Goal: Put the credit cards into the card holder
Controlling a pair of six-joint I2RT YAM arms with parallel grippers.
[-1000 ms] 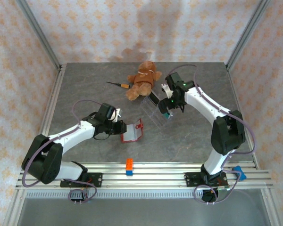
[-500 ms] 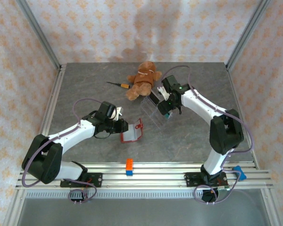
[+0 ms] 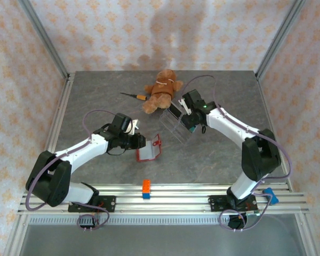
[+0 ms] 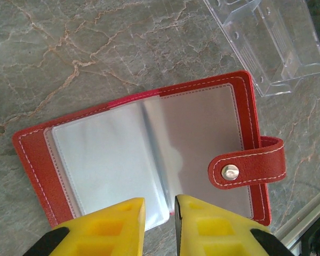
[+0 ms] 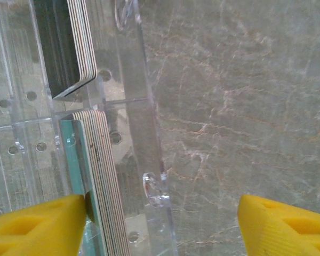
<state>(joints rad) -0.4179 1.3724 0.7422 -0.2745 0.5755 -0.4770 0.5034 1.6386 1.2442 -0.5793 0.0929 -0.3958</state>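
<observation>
While the card holder [image 3: 148, 153] lies spread open on the table [image 3: 96, 96], my left pincer [image 4: 160, 218] hovers over its near edge and my right pincer [image 5: 162, 224] gapes at the credit cards [image 5: 98, 176].

The holder is dark red with pale stitching. Its clear sleeves [image 4: 101, 160] face up, and a snap tab [image 4: 248, 168] with a metal stud folds over one end. In my left wrist view its long axis runs across the picture, rising a little to the right, with the tab end toward the clear stand [image 3: 173, 125]. The left jaws are partly open above the sleeve edge. The cards stand on edge in that stand, a tight stack with a teal face, their edges running up the right wrist view. One right finger [image 5: 37, 224] touches the stack, and the other is well apart.
</observation>
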